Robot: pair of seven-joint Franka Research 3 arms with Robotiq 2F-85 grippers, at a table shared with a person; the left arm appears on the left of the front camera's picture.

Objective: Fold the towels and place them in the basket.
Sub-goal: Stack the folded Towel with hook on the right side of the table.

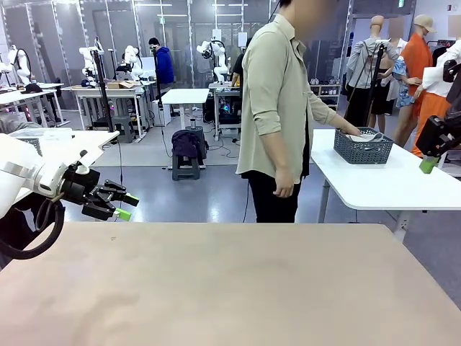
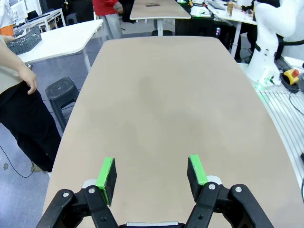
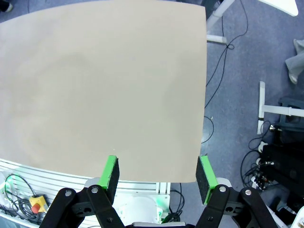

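1. The basket [image 1: 364, 146] sits on a white side table [image 1: 389, 189], the person's hand [image 1: 353, 132] in it.
2. It lies far right of my table [image 1: 230, 288]; my right tool [image 1: 430, 164] is nearer.
3. Left tool [image 2: 152, 173] and right tool both gape, empty.

The front camera looked low across the desk [image 1: 230, 288] toward the far edge. The left wrist camera looked obliquely across and the right steeply down from above, sharing the desk's bare top.
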